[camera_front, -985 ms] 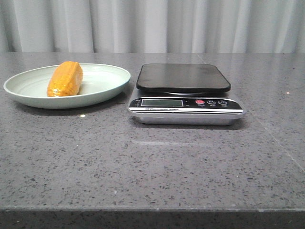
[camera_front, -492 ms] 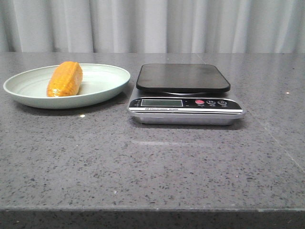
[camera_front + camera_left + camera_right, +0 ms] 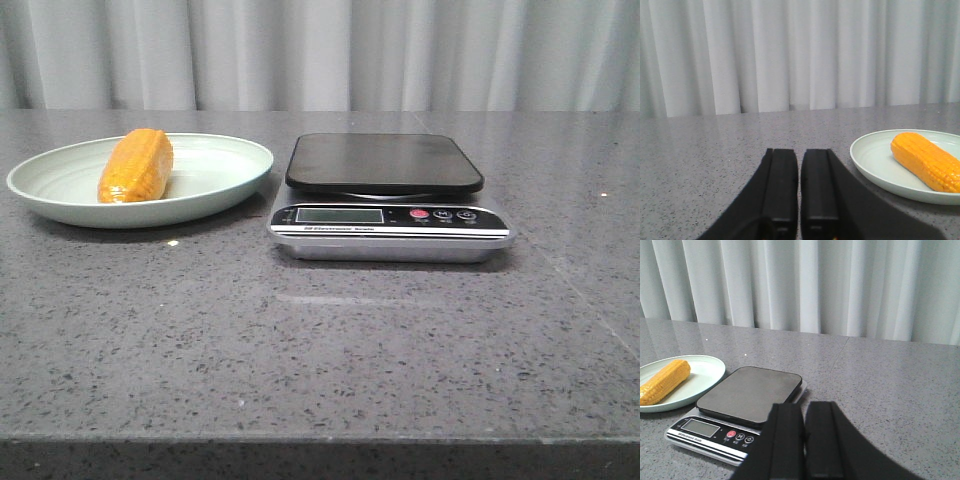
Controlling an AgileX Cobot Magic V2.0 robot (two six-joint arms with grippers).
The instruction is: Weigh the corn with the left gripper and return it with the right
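The orange-yellow corn (image 3: 137, 165) lies on a pale green plate (image 3: 215, 185) at the back left of the table. It also shows in the left wrist view (image 3: 927, 161) and the right wrist view (image 3: 663, 382). A digital scale (image 3: 388, 196) with a bare black platform stands in the middle, and shows in the right wrist view (image 3: 747, 392). My left gripper (image 3: 799, 152) is shut and empty, short of the plate (image 3: 875, 167) and to its side. My right gripper (image 3: 804, 406) is shut and empty, near the scale's front right. Neither gripper shows in the front view.
Grey speckled stone table (image 3: 320, 340) with its front edge near the bottom of the front view. White curtains (image 3: 320, 50) hang behind the table's far edge.
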